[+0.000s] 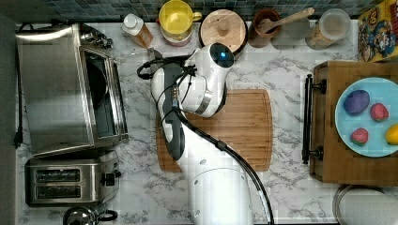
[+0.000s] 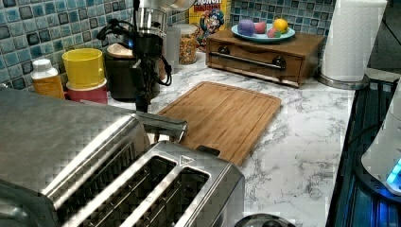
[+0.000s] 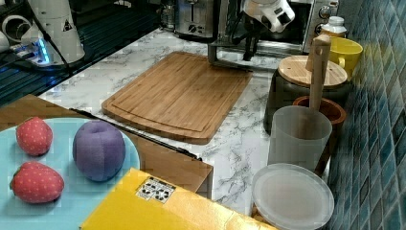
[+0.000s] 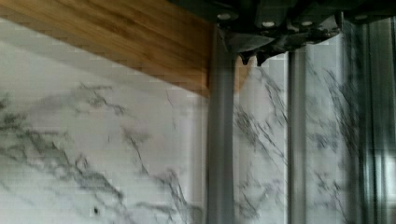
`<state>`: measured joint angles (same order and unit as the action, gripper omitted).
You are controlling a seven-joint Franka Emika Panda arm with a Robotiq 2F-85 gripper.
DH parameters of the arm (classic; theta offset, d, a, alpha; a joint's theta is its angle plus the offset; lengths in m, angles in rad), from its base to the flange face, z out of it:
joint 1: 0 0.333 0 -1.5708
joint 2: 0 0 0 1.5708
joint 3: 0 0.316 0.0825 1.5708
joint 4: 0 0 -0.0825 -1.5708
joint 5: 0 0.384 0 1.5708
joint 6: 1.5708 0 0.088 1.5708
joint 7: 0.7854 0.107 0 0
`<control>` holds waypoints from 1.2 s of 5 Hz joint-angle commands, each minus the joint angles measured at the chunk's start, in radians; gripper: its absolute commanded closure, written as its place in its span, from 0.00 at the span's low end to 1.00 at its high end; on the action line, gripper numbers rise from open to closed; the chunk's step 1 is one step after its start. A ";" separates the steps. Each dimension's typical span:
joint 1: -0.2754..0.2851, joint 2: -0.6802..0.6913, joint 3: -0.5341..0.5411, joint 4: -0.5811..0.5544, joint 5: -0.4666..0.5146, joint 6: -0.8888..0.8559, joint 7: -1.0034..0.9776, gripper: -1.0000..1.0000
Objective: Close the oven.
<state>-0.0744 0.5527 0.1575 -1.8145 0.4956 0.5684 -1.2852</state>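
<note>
The oven (image 1: 56,89) stands at the top view's left, a steel box with a dark inside. Its glass door (image 1: 140,101) hangs fully open, lying flat over the marble counter. The door's metal bar handle (image 2: 161,124) (image 3: 230,62) runs along its outer edge beside the cutting board. My gripper (image 2: 142,101) (image 3: 249,53) points down just above and beside that handle. In the wrist view the gripper (image 4: 252,57) is shut with nothing between its tips, and the handle (image 4: 219,140) passes right next to them.
A bamboo cutting board (image 1: 234,126) lies next to the open door. A two-slot toaster (image 1: 70,180) sits beside the oven. A bottle (image 1: 137,29), yellow mug (image 1: 176,18) and canisters line the tiled back wall. A wooden drawer box (image 1: 328,122) carries a plate of toy fruit.
</note>
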 commanded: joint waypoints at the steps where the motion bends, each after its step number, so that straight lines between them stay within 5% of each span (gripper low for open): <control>1: 0.014 0.025 0.033 0.084 0.031 -0.075 0.085 1.00; 6: 0.009 -0.183 0.141 0.035 0.228 -0.074 0.029 1.00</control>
<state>-0.1289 0.5386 0.1791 -1.8467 0.6216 0.5093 -1.2490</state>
